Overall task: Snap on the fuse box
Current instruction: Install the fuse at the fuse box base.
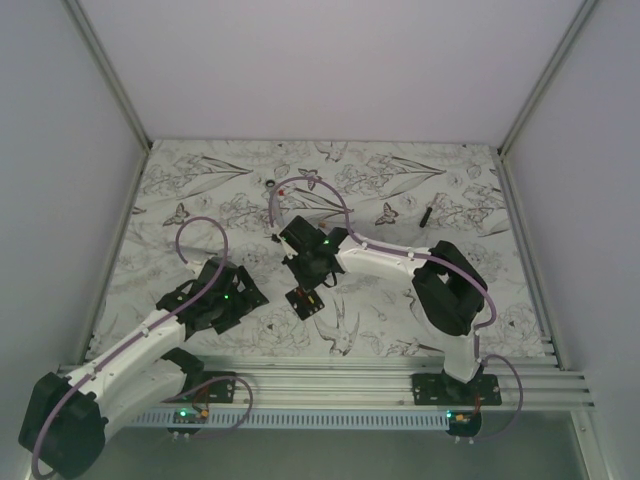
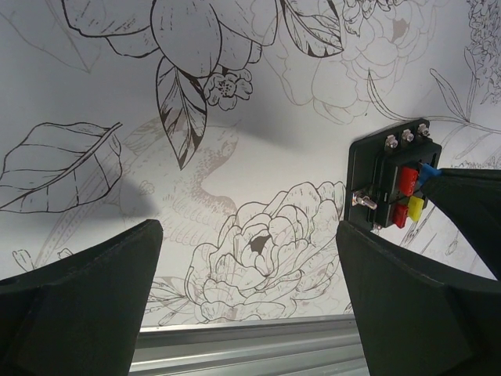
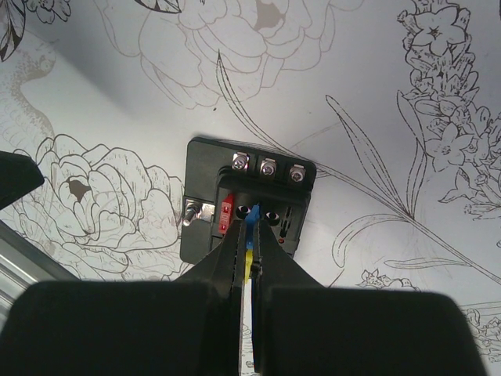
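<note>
The fuse box [image 3: 205,200] lies flat and face up on the desk [image 1: 200,190], on its flower-printed sheet, in the near middle of the surface between the two arms and turned at a slant to the desk's front edge. The right hand [image 3: 249,231] points down at it from directly above. Its two black fingers [image 3: 211,274] are drawn together to a thin slit, with the tips resting on the box's face. The blue fuse [image 2: 427,172] sits at those tips, and blue and yellow show through the slit, but whether the tips actually pinch that fuse cannot be told. A yellow fuse [image 2: 415,206] and two red fuses [image 2: 405,180] stand beside it, and three silver screw terminals [image 3: 268,167] line one edge of the box, with a fourth on its side. The left hand [image 2: 246,235] is spread wide and holds nothing. It hovers low over the sheet just left of the fuse box, which shows beyond the inner edge of one of its fingers [image 2: 86,305] without touching either. Far back on the right a thin black stick-like piece [image 1: 427,214] lies alone, and a small dark ring [image 1: 270,184] rests near the back middle — both well apart from the box. A ribbed metal rail [image 1: 350,380] runs along the near edge, carrying the arm bases.
</note>
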Tool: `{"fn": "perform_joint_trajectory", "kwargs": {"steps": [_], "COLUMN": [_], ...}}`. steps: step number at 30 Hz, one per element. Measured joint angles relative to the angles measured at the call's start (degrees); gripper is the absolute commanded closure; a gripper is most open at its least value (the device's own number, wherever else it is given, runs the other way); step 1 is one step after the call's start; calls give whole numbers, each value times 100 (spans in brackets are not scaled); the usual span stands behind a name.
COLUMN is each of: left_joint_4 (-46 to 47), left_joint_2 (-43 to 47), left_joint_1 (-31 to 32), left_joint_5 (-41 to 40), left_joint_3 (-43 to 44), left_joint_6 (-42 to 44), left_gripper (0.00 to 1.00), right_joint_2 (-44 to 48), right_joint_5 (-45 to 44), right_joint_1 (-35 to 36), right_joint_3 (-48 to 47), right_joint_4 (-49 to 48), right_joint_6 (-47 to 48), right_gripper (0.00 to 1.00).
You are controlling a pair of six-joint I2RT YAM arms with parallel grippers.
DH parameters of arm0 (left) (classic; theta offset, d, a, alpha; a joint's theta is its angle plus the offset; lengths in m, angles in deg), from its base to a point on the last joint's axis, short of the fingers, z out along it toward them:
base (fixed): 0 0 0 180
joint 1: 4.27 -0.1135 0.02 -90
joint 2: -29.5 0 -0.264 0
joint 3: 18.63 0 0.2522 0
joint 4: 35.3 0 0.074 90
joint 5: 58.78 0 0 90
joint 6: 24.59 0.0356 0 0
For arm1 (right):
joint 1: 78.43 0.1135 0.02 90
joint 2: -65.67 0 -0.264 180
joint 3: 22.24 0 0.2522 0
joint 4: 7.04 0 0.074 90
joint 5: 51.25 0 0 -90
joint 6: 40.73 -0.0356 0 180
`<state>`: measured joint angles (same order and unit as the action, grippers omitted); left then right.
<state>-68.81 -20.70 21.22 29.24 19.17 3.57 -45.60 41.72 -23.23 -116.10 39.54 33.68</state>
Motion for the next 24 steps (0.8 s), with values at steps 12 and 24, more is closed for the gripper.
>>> {"fn": "perform_joint_trajectory", "kwargs": {"steps": [12, 24], "left_joint_4": [0, 0], "left_joint_2": [-42, -55], "left_joint_1": [0, 0], "left_joint_5": [61, 66], "left_joint_3": [0, 0], "left_joint_6": [2, 17], "left_gripper": [1, 1], "right_joint_2": [-42, 28], "right_joint_5": [22, -57], "right_joint_1": [-22, -17], "right_joint_3": [-48, 90], "right_joint_4": [55, -48], "right_joint_6": [-24, 17], "right_gripper": [100, 100]}}
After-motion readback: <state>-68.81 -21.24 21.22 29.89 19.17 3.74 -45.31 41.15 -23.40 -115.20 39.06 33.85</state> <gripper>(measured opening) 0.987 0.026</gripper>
